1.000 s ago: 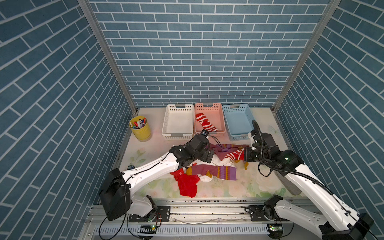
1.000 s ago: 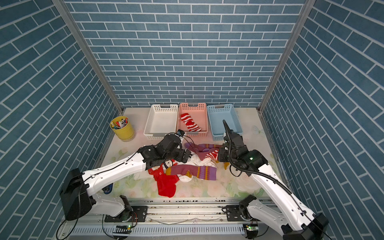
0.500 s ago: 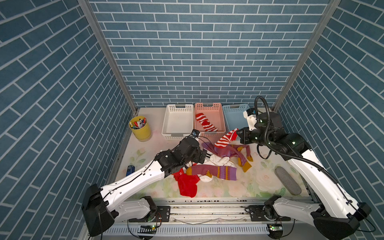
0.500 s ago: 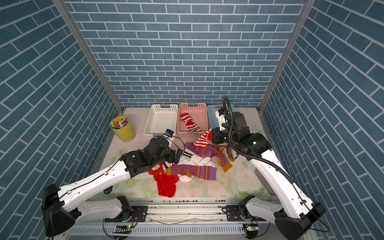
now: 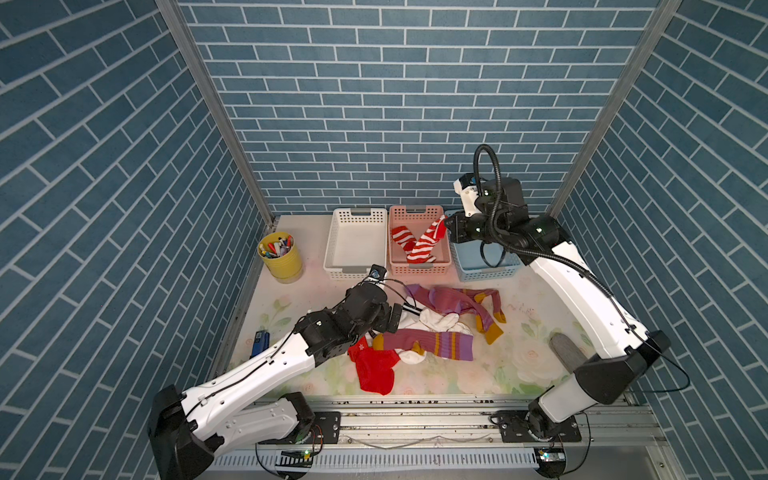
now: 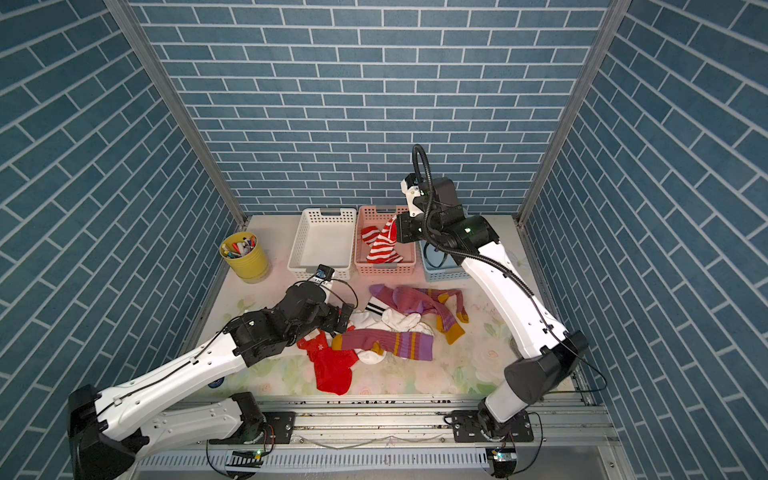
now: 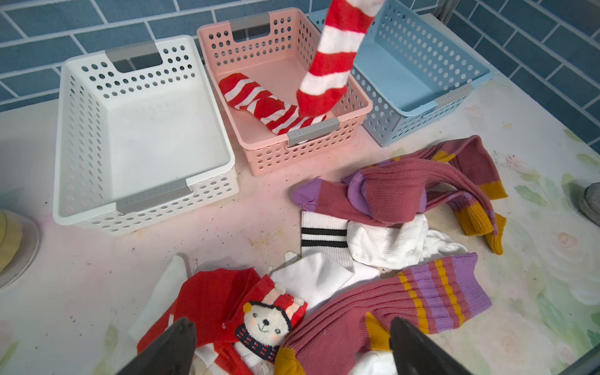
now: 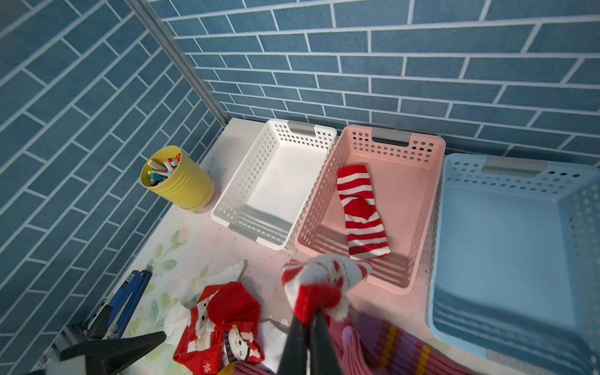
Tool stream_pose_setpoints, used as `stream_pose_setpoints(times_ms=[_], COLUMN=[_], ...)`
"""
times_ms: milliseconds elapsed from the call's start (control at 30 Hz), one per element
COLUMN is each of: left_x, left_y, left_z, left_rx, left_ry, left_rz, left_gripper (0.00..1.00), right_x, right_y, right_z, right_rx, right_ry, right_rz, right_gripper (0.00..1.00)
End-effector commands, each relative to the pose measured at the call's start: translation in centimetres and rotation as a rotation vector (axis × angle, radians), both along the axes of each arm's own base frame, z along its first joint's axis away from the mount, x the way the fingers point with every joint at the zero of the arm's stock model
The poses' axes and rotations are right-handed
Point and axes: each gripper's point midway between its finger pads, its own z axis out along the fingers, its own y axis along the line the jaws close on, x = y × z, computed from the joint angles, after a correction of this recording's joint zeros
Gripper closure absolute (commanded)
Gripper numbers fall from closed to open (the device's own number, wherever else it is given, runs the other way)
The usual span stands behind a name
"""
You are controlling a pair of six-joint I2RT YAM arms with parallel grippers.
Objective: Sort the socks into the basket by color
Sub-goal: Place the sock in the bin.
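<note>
Nearest, the left gripper (image 7: 289,337) stands wide open and empty at the 9 o'clock edge of the sock pile (image 5: 432,328), over the red snowman sock (image 7: 263,321). Farther back, the right gripper (image 8: 313,324) is clamped on the striped sock (image 5: 426,245). The sock hangs from it toward 7 o'clock, toe down inside the pink basket (image 5: 419,271). Letting go there should drop it in.

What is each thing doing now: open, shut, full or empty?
right gripper, shut on the hanging striped sock
hanging striped sock, dangling over the pink basket
left gripper, open above the red snowman sock
pink basket, holds one lying striped sock
white basket, empty
blue basket, empty
yellow cup, upright, holding pens
red snowman sock, crumpled on the table
mauve socks, loose on the table
white socks, partly under mauve socks
</note>
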Motion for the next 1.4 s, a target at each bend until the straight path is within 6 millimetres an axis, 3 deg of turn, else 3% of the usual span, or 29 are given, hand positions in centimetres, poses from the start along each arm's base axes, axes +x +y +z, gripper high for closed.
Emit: stream_pose_setpoints(times_ms=[0,133,567,667,733,1033,1200,1367], left_x=[-0.4,-0.6,-1.2,-1.3,-1.3,-1.1,-1.0,-0.8], left_y=[1.0,1.6,3.5,3.7,3.7,3.7,3.8,3.6], left_z=[-0.4,-0.3,-0.2,-0.2,-0.3,-0.4,-0.7,-0.8], left_rx=[0.022,0.019,0.037,0.038,0.043,0.054,0.065,0.07], left_ry=[0.001,-0.004,-0.024,-0.025,-0.023,-0.018,-0.013,-0.01], left_rz=[0.027,0.035,0.075,0.079,0.08,0.091,0.097,0.097], left_gripper=[0.0,0.0,0.0,0.0,0.0,0.0,0.0,0.0], right_x=[2.0,4.4,11.0,12.2,13.3,14.6,14.7,14.5], right_y=[0.5,1.4,3.6,3.6,3.5,4.0,4.3,4.0], right_z=[1.1,0.3,-5.5,-6.9,-9.0,-12.2,-13.4,-12.6], right_rx=[-0.056,-0.093,-0.134,-0.126,-0.14,-0.099,-0.097,-0.098], right_ry=[-0.074,-0.075,0.025,0.061,0.097,0.179,0.21,0.199], right_rz=[0.003,-0.009,-0.031,-0.042,-0.057,-0.034,-0.026,-0.029], right_gripper=[1.0,1.0,1.0,1.0,1.0,1.0,0.83,0.66])
